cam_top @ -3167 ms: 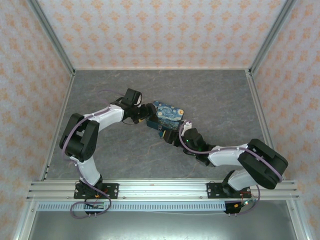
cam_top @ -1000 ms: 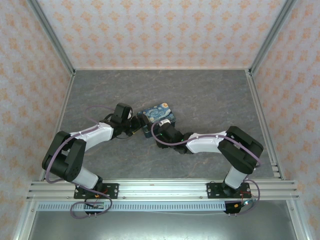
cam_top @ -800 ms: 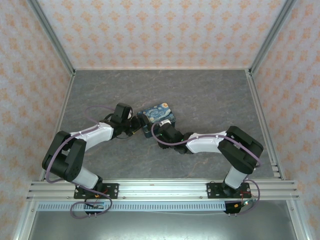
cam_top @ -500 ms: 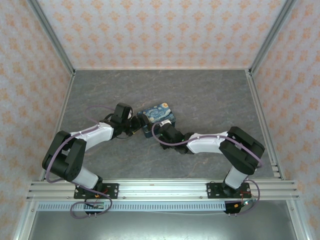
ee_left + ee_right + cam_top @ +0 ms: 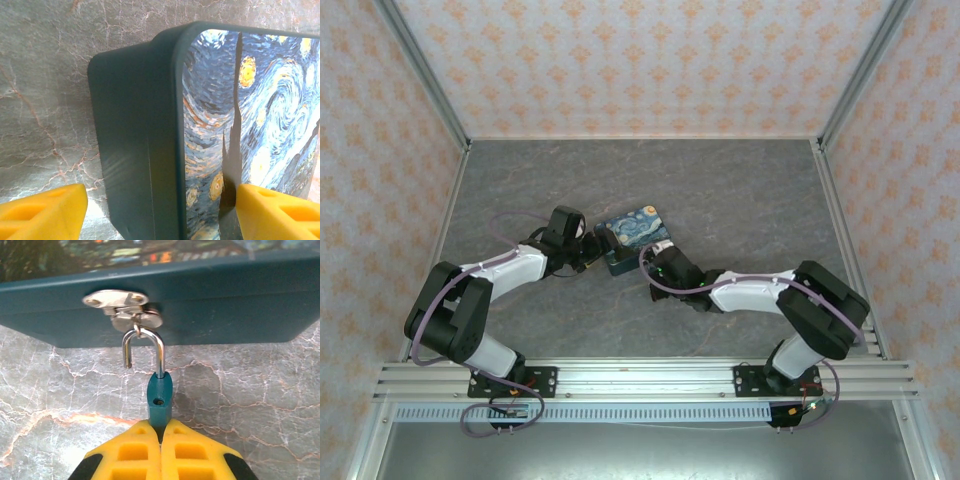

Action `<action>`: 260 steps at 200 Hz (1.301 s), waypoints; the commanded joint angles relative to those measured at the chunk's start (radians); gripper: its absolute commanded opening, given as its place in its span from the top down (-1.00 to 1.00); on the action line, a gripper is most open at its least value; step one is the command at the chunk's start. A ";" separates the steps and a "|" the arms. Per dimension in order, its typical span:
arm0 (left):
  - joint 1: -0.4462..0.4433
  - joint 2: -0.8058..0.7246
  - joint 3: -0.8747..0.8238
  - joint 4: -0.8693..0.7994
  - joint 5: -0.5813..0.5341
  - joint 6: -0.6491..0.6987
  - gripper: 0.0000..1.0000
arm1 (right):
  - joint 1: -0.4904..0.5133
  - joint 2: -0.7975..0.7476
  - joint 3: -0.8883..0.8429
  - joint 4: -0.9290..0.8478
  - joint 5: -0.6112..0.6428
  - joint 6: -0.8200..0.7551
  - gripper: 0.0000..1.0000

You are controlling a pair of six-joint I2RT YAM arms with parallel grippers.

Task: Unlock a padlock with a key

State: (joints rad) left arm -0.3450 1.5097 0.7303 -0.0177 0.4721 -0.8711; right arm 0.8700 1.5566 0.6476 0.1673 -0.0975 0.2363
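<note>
Down on the grey tabletop, the right gripper (image 5: 161, 440) has its yellow fingers pinched tight on the teal padlock (image 5: 160, 395). Its shackle (image 5: 145, 342) (one leg hanging free) hooks through the silver hasp (image 5: 122, 305) on the near side of the swirl-printed tin (image 5: 225, 295). The left gripper (image 5: 162, 200) straddles the tin's left end with its jaws spread wide; whether they press it I cannot tell.

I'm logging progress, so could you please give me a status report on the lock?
Left tool open, astride tin edge. Right tool shut on padlock. Shackle open, hooked through tin's latch.
</note>
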 commanded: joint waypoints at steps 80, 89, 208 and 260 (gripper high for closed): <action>-0.006 -0.012 -0.066 -0.117 -0.048 0.005 -0.54 | -0.090 -0.015 -0.128 0.359 -0.187 0.162 0.98; -0.008 -0.016 -0.072 -0.114 -0.046 0.002 -0.54 | -0.094 -0.009 -0.132 0.381 -0.187 0.184 0.97; -0.026 -0.037 -0.112 -0.097 -0.062 -0.019 -0.54 | -0.133 0.094 -0.144 0.625 -0.204 0.384 0.98; -0.027 -0.034 -0.114 -0.096 -0.066 -0.020 -0.54 | -0.154 0.117 -0.125 0.659 -0.201 0.428 0.99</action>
State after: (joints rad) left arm -0.3584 1.4544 0.6640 0.0135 0.4545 -0.8936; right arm 0.7280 1.6569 0.5034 0.7143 -0.3042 0.6292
